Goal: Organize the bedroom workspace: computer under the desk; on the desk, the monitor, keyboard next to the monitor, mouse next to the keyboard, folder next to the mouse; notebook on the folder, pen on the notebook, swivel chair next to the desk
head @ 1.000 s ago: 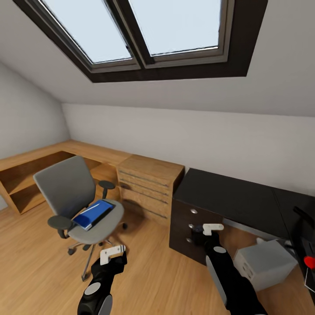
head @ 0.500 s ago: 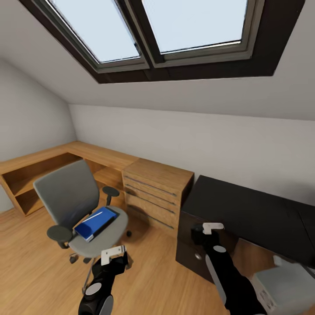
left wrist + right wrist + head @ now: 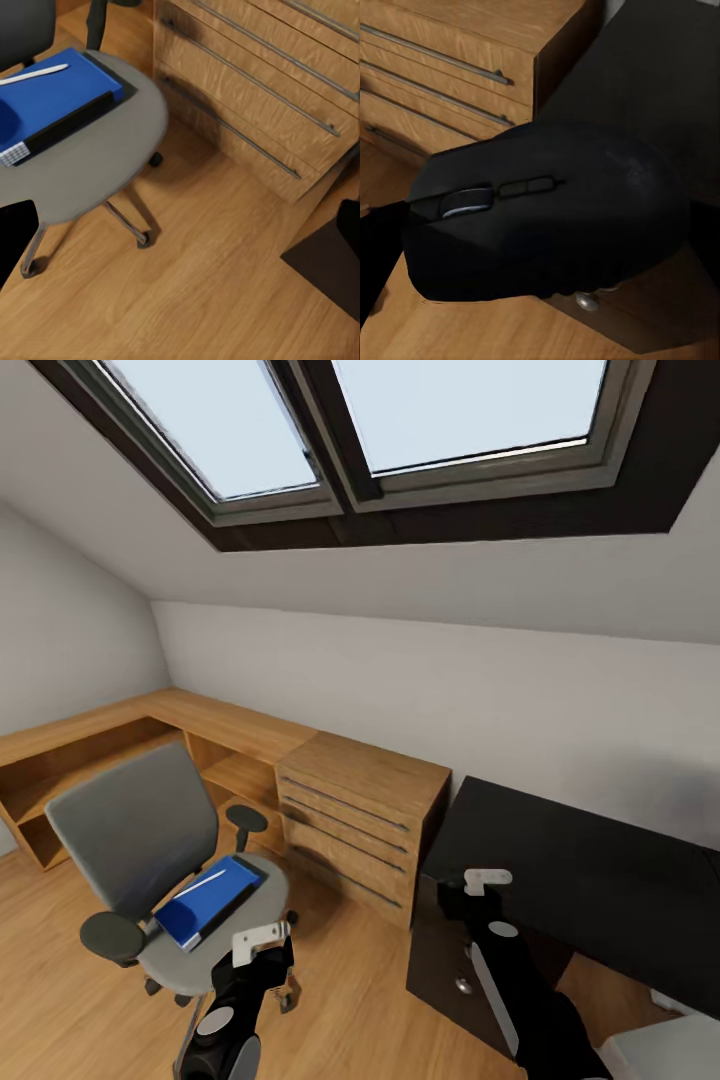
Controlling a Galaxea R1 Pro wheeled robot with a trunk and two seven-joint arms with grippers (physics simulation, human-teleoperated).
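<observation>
- Sloped grey walls and a skylight point(image 3: 400, 420) rise over the wood floor point(image 3: 350, 1000) of the bedroom.
- On the left, the swivel chair point(image 3: 140, 840) carries the folder point(image 3: 205, 900), with the notebook point(image 3: 75, 124) and pen point(image 3: 34, 73) lying on it.
- Light oak drawers point(image 3: 355, 825) stand between the chair and the black desk point(image 3: 590, 880) on the right.
- The right gripper point(image 3: 487, 880) pinches the mouse point(image 3: 540, 217).
- Whether the left gripper point(image 3: 258, 942) is spread cannot be told.
</observation>
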